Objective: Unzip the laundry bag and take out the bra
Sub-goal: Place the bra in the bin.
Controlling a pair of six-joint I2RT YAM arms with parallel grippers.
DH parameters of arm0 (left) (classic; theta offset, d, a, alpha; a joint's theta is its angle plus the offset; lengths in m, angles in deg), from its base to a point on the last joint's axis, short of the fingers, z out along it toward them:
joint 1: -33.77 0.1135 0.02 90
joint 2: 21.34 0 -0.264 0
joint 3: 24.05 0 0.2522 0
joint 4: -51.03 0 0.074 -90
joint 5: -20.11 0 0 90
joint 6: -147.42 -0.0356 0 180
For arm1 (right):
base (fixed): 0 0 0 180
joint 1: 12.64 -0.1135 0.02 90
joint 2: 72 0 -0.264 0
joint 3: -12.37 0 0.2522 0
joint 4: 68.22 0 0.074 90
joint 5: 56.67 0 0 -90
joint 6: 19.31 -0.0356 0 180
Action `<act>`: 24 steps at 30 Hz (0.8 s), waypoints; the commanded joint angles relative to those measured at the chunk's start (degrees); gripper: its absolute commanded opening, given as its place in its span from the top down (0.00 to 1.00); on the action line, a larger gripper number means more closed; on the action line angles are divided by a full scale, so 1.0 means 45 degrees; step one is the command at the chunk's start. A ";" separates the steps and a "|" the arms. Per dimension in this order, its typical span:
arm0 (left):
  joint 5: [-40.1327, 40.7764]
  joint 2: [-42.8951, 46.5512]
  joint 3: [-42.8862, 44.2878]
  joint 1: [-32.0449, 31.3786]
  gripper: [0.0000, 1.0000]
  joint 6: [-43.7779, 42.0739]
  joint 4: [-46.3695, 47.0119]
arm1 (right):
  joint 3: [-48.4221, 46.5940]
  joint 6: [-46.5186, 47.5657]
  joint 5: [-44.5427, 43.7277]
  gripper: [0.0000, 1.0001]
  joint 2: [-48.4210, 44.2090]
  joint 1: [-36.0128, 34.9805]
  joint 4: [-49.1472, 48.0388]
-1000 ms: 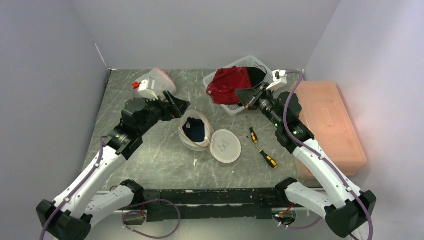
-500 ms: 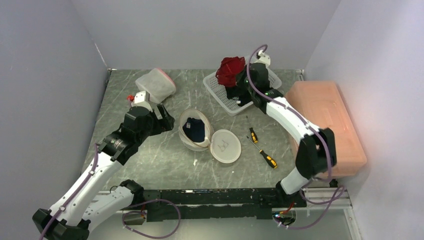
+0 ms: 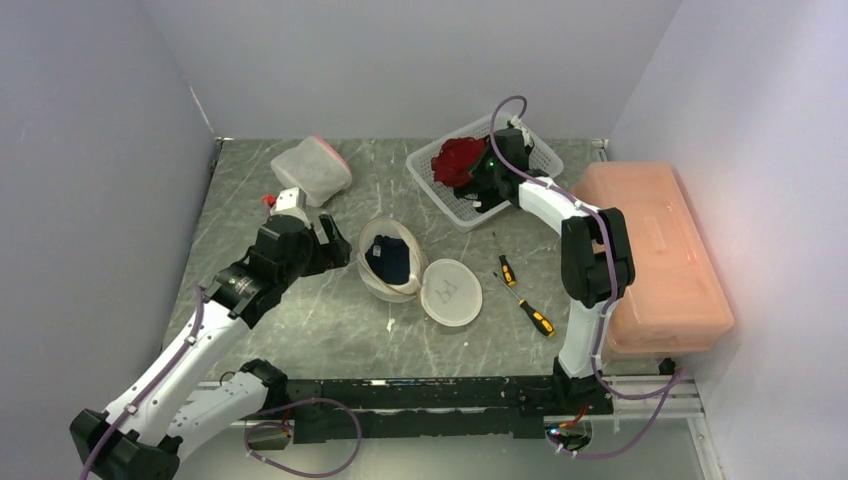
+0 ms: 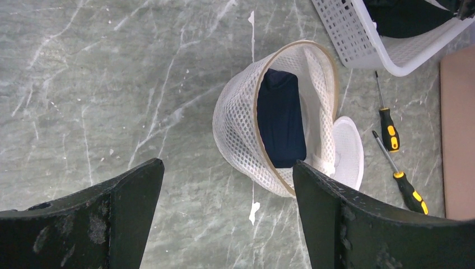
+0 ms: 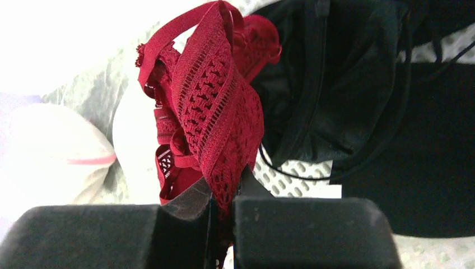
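Over the white basket [image 3: 452, 212], the right tool [image 5: 224, 196] is clenched on the red bra [image 5: 215, 106]. The left tool [image 4: 224, 176] hangs released beside the open mesh laundry bag [image 4: 238, 129].

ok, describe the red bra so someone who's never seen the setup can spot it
Find the pale orange lidded box along the right edge of the table; just left of it, at the far side, sits a white slotted basket. The red lace bra is over that basket, pinched in the right hand. It is the only red item: the garments under it are black.
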 commanded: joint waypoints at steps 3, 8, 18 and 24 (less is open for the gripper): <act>-0.0546 -0.0396 0.0143 -0.0022 0.09 -0.0121 0.0181 | 0.0626 -0.0393 0.0939 1.00 -0.0335 -0.0013 -0.0612; -0.0732 -0.0622 0.0134 -0.0021 0.10 -0.0059 0.0250 | 0.0842 -0.0315 0.0905 1.00 -0.0149 0.0111 0.0013; -0.0812 -0.0869 0.0088 -0.0021 0.10 0.0020 0.0118 | 0.1453 -0.0231 0.1185 1.00 -0.0213 0.0443 0.0085; -0.0648 -0.0774 0.0133 -0.0020 0.10 0.0020 0.0008 | 0.0845 0.0283 0.0980 1.00 -0.0801 0.0456 0.0635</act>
